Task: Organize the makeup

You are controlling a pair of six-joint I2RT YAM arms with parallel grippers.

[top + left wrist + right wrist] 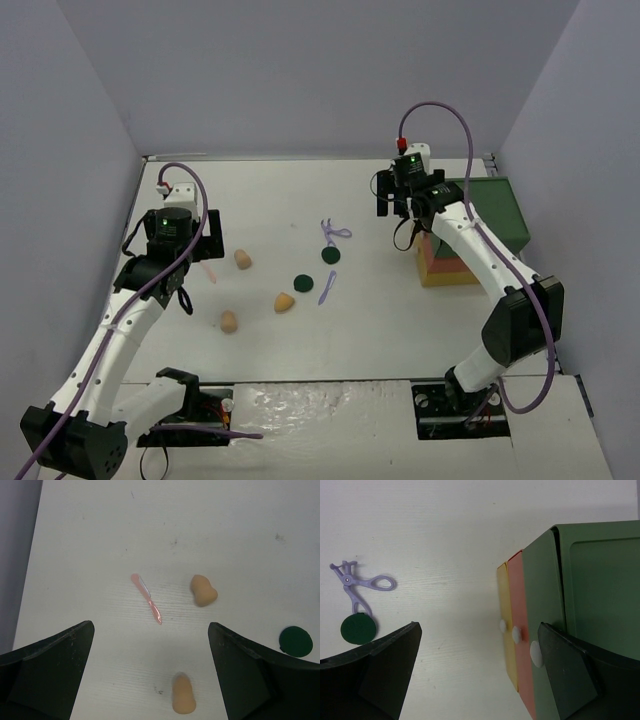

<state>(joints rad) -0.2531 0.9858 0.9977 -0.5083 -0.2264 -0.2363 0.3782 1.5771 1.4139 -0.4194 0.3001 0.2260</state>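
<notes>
Our left claw hangs wide open with nothing between its fingers; directly ahead of it the pink stick lies flat and slanted on the worktop; a tan sponge sits beside the stick but apart from it; a second sponge lies closer in, roughly in line with the gap between the fingers; the third sponge is further toward the middle.

Our right claw is also spread wide and holds nothing; it hovers at the front of the box, whose stacked drawers show small white knobs and appear shut; out to its left a lilac tool rests with its tip touching a green disc; beyond these the other disc and the second lilac tool lie near each other.

We judge the sorting has barely begun, since every small item we can see is loose on the worktop.

Several things could go wrong:
- The stick is thin and flat, so fingers closing too high would miss it and closing too low would scrape the surface and flick it away.
- The sponges are rounded and soft and may roll or squeeze out of a pinch.
- The knobs are small and sit close together, so we might slip off one or catch the wrong drawer.
- Nothing visibly anchors the box, so a pull could drag all of it.
- Lifting the lilac tool could shove the disc it touches.
</notes>
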